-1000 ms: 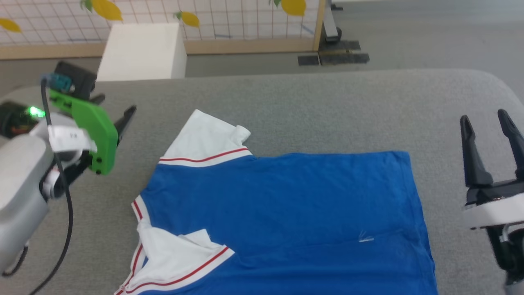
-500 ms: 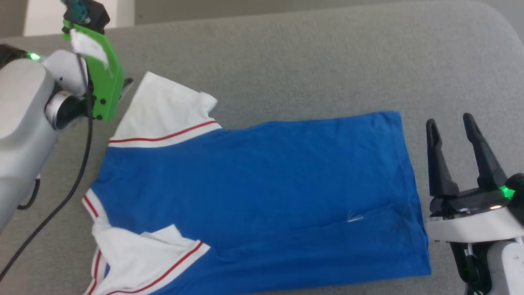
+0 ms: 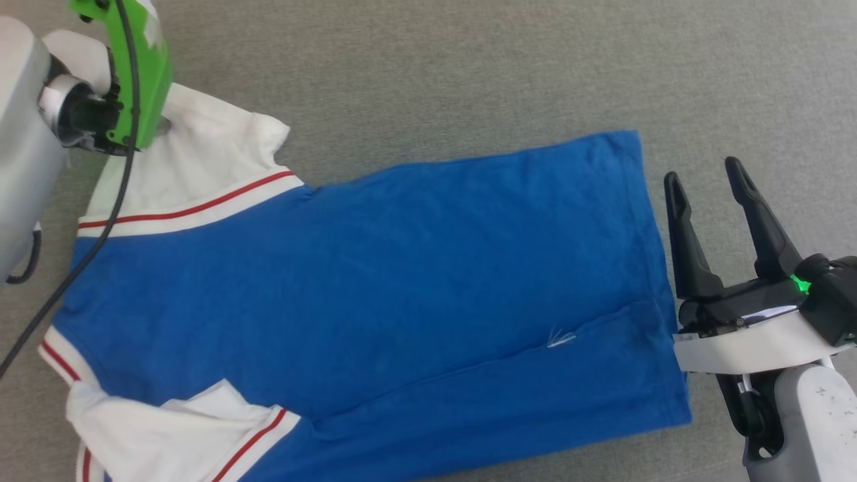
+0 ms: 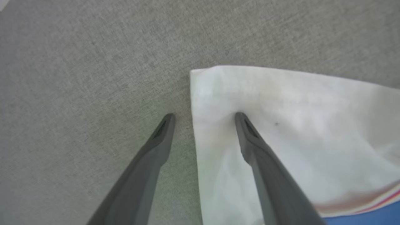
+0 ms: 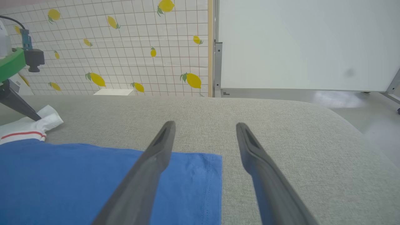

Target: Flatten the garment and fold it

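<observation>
Left gripper [image 4: 203,117] stands at the shirt's [image 3: 375,268] far left corner, its 2 fingers spread wide and holding nothing. 1 tip is on the grey table [image 3: 469,67] just off the shirt's edge, and the other is down on the white far sleeve [image 3: 201,154]. A green mount [image 3: 134,60] on that wrist hides the fingers in the head view, and a black cable [image 3: 100,234] hangs from it across the shirt's left shoulder. The shirt lies spread on the table, with its sleeves to the left and its hem [image 3: 646,221] to the right. The far sleeve lies mostly flat, with 1 red stripe where it meets the blue. The near sleeve [image 3: 167,428], at the shirt's lower left corner, is rumpled and partly folded over onto the blue. A long crease [image 3: 469,365] runs across the shirt's near part toward the hem, with a small white mark [image 3: 559,339] on it. Right gripper [image 3: 703,173] sits just right of the hem, off the shirt and over bare table, its 2 fingers wide apart and empty. They do not touch the table.
</observation>
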Robot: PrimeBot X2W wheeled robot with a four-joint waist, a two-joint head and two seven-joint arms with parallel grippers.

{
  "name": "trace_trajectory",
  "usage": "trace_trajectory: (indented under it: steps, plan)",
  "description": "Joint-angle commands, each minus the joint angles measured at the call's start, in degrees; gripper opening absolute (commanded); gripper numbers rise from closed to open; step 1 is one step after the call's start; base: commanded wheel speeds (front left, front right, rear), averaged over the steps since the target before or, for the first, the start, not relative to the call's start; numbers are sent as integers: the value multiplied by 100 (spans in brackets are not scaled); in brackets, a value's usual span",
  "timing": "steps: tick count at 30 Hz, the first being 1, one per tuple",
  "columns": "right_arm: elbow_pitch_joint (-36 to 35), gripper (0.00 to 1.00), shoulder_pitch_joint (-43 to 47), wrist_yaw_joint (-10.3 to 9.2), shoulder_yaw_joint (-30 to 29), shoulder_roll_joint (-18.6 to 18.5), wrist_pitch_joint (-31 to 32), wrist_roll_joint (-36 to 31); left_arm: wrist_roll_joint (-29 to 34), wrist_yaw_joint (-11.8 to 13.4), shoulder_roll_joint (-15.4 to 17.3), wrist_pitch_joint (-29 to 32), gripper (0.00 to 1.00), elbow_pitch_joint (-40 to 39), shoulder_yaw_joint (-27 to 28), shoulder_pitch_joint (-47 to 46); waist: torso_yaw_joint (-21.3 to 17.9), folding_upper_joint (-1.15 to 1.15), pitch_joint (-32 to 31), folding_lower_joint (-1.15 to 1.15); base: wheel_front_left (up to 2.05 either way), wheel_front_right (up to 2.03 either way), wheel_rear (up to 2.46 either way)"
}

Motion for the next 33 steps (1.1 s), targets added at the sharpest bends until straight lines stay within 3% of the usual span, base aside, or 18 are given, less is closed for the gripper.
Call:
trace_trajectory:
  steps: [1, 4, 5, 6, 11, 19, 26, 33]
  plan:
    - [46, 100, -87, -9, 29, -28, -45, -36, -5, -31, -21, 36, 100, 56, -72, -15, -159, 0, 146, -1, 0, 0, 0]
    - [138, 100, -76, -9, 43, -62, -59, -37, -21, -48, -34, 61, 100, 69, -174, 74, -128, 0, 106, -1, 0, 0, 0]
    - [158, 100, -70, -9, 42, -70, -62, -38, -42, -52, -35, 65, 13, 67, -193, 102, -113, 0, 86, -1, 0, 0, 0]
    - [182, 100, -72, -9, 41, -86, -64, -38, -75, -56, -43, 88, 0, 60, -218, 133, -86, 0, 53, -1, 0, 0, 0]
    - [222, 100, -236, -9, -26, -251, -72, -48, -107, -68, -12, -167, 0, -89, -322, 207, 42, 0, -217, -1, 0, 0, 0]
    - [251, 100, -998, -9, 58, -1035, 360, -6, -421, -70, 12, -890, 0, -606, -391, 511, 345, 0, -872, -1, 0, 0, 0]
    - [469, 100, -1936, -9, 769, -2026, 1715, 562, -522, -71, 222, -1327, 0, -1455, -733, 652, 642, 0, -1180, -1, 0, 0, 0]
    - [803, 100, -2829, -9, 2029, -3037, 4051, 1823, -629, -71, 435, -1590, 0, -2138, -928, 679, 905, 0, -1202, -1, 0, 0, 0]
